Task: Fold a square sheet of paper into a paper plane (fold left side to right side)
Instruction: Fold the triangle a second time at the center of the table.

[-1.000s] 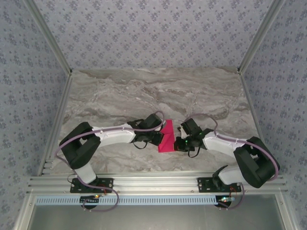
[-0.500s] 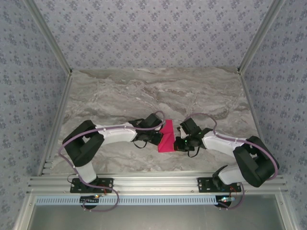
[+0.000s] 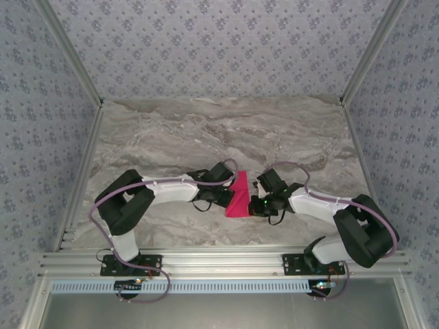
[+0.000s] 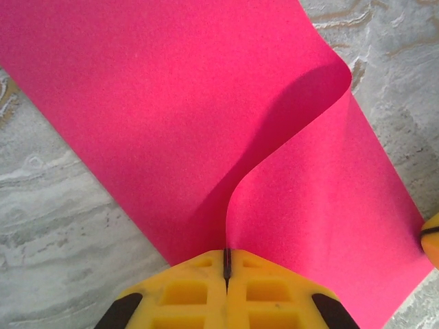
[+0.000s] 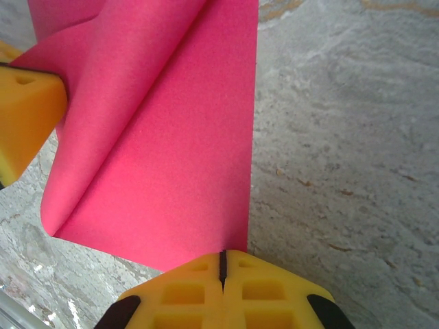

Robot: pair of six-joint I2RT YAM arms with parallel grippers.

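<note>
The square sheet of paper is bright magenta and lies on the marble table between the two arms. Its left part curls up and over toward the right. My left gripper is shut on the lifted edge, which runs into the slit between the yellow fingers. My right gripper is shut, its tips down on the near right corner of the flat layer. The left gripper's finger shows at the raised flap. The paper plane is still being folded.
The marble table stretches beyond the paper toward the patterned back wall. Aluminium rails run along the near edge by the arm bases. Patterned side walls close in the left and right.
The left arm's elbow has shifted a little to the right, carrying the lifted paper edge slightly rightward. The right arm and the flat layer have stayed put.
</note>
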